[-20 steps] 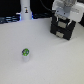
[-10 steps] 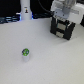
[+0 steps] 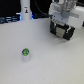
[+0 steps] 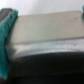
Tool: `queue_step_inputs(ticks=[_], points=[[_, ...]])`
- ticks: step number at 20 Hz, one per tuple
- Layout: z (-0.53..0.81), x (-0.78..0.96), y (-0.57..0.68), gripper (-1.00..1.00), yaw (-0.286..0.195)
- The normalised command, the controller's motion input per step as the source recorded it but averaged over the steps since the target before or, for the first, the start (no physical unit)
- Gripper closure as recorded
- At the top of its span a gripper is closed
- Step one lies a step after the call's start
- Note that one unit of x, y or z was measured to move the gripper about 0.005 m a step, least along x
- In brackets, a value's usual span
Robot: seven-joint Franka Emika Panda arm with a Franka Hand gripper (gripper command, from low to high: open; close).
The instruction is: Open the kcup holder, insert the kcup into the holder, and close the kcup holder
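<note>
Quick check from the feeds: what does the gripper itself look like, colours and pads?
In the exterior view the gripper end is a blocky white and light grey body with darker parts beneath. The wrist view shows teal-green fingertips, blurred. No cables or markings can be made out at this resolution.

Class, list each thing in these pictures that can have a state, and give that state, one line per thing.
kcup holder: on the table, drawers look shut.
kcup: upright on the table, green top up, untouched.
hand: at the holder's front; fingertips apart.
white robot base: standing upright at the back.
</note>
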Motion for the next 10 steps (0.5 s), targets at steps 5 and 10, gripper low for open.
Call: queue_step_inputs(ticks=[5,10], points=[[0.18,0.96,-0.30,1.00,-0.064],[0.17,0.94,-0.31,1.00,-0.062]])
